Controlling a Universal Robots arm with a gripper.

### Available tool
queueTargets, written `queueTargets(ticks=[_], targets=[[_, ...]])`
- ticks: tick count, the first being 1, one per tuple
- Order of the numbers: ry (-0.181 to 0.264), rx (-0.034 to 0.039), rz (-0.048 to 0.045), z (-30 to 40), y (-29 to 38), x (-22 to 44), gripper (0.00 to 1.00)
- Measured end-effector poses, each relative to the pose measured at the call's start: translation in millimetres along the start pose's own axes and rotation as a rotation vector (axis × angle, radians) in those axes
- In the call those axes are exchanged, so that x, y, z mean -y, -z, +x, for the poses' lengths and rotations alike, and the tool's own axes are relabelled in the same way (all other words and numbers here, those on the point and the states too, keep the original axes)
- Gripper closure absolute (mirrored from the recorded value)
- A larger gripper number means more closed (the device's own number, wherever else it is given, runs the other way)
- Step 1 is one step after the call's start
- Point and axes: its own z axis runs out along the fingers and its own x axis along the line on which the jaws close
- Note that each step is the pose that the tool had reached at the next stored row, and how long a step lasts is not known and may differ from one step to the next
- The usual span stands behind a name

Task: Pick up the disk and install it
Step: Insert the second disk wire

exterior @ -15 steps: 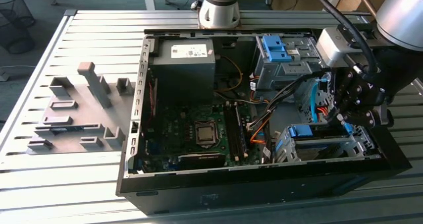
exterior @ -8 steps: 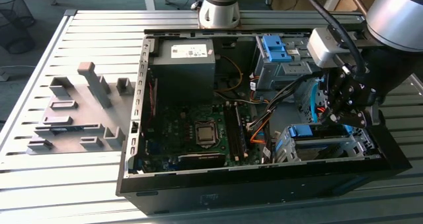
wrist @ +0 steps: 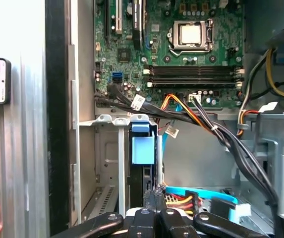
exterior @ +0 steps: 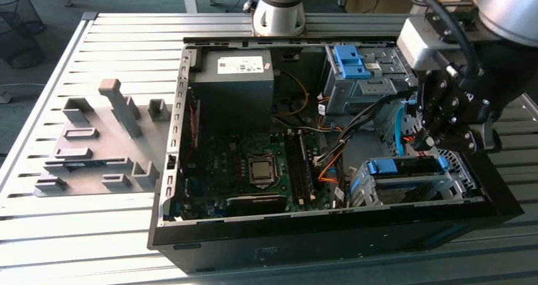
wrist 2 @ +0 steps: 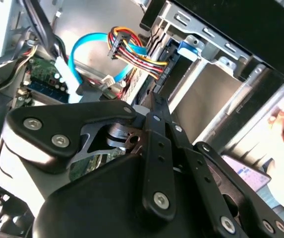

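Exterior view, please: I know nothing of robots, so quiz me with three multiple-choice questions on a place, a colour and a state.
1. Where does the gripper hang?
A. over the grey tray
B. over the power supply
C. above the disk, at the exterior view's right
2. The disk's bracket is?
A. blue
B. red
C. green
3. The computer case is?
A. shut
B. open, motherboard showing
C. upside down
Answers: 1 C, it hangs just over the disk; 2 A, blue tabs sit at the disk's ends; 3 B, motherboard and cables lie bare.
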Motion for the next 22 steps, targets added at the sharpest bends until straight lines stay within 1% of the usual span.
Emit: queueTargets(ticks=[2,4,9,11,13,22], targets=[[0.0,0.0,0.0,-0.6,7.1,0.0,0.89],[0.0,-0.0001,0.0,-1.2,11.5,-0.2,0.89],[0.0,0.0001,-0.0001,-2.8,12.6,-5.6,0.89],[0.0,-0.001,0.0,-5.6,13.5,-6.0,0.89],[0.0,-0.0018,0.0,-8.7,15.8,-6.3,0.89],[0.0,-0.0024,0.0,-22.0,31.1,-6.7,0.89]])
